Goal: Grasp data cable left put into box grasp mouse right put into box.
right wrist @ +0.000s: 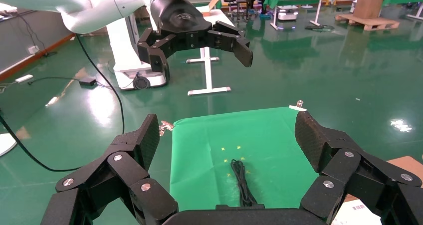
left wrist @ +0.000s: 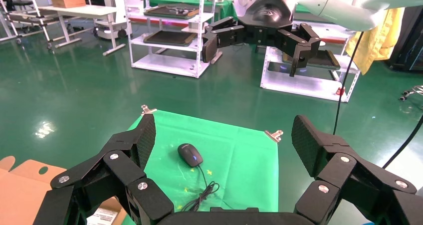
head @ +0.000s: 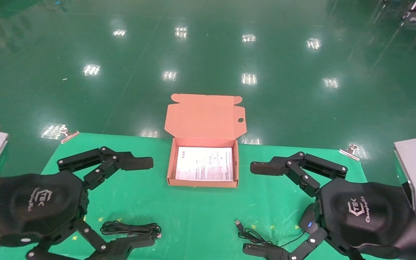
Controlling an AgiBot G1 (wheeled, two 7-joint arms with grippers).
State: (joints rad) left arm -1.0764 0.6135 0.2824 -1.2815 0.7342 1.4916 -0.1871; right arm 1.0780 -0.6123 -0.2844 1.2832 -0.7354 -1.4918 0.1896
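Green cloth: open box at centre-back, cable bundle near-left under left claw, mouse near-right under right claw. Both claws spread wide, holding nothing.

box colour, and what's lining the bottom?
Orange-brown cardboard box, with a white printed sheet inside; clearest in the head view.

The box sits open at the far middle of the bench, its lid standing up behind, so its tray can be entered from above and from the near side. Bare cloth lies on both sides of it. Nearer in, the cable lies left and the mouse right, well apart, each under a spread end effector.
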